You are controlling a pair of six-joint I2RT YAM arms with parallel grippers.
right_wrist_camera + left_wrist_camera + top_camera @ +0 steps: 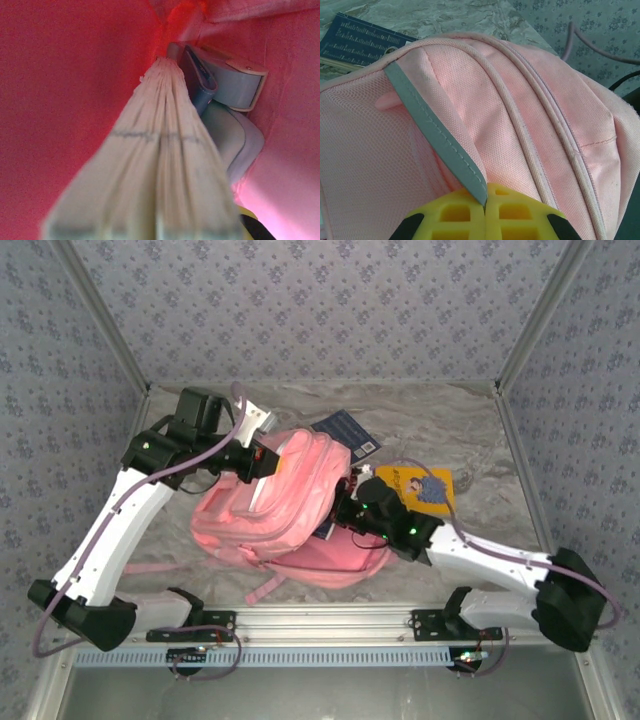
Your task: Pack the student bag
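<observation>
Soft pink bag (270, 505) slumped at the middle of the table (430, 415), limp and light by the look, likely best taken by a stiff edge. Left gripper (485, 201) pinched shut on its grey trim (440, 145), right gripper (344, 507) apparently clamped on a book (160, 165) thrust inside.

The table (440, 430) is overlooked from high behind, facing forward and down, at a distance. The student bag (290, 500), mid-frame there, is shared: its outer fabric is viewed closely from the left wrist, its interior very closely from the right wrist.
</observation>
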